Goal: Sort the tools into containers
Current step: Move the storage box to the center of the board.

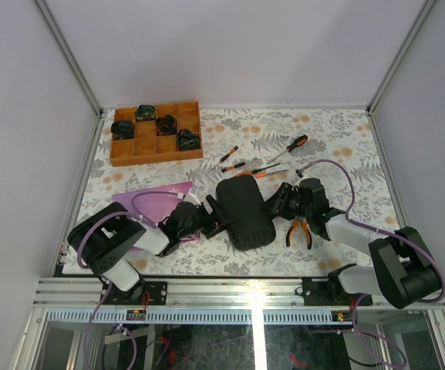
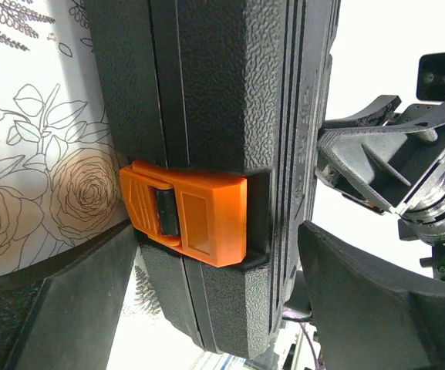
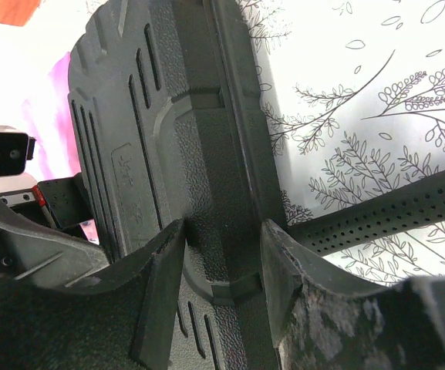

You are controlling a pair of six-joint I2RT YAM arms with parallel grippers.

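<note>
With the case (image 1: 241,212) shut and lying mid-table between both arms, everything turns on the latch (image 2: 187,216): it sits on the case's left long edge, right between the jaws of the left gripper (image 2: 218,230), so the left arm is the one for it. Case long axis runs roughly far-to-near with a slight tilt, and the latch is about midway along that edge. Left jaws are spread wide, one finger each side of the latch edge. Nothing is grasped by the left gripper that I can see, and I can't tell if the pads touch the shell. Right gripper (image 3: 222,231) is on the opposite long edge, the hinge side, jaws clenched on a raised rib of the case, pinning it. So the two arms face each other across the case's short axis. Tools are not sorted yet: pliers (image 1: 299,232) lie on the cloth (image 1: 345,154) just right of the case, beside the right arm. Screwdrivers (image 1: 254,167) lie loose just beyond the case's far end, with a bigger one further right. Hammer not spotted. Judgement: the step in hand is opening the case. The next move likely needs a left finger to catch the latch's free lip and flip it off the seam while the right grips. The risk is the case sliding or tipping if that grip slips. Tray (image 1: 156,132) is at the far left, well apart, not involved
</note>
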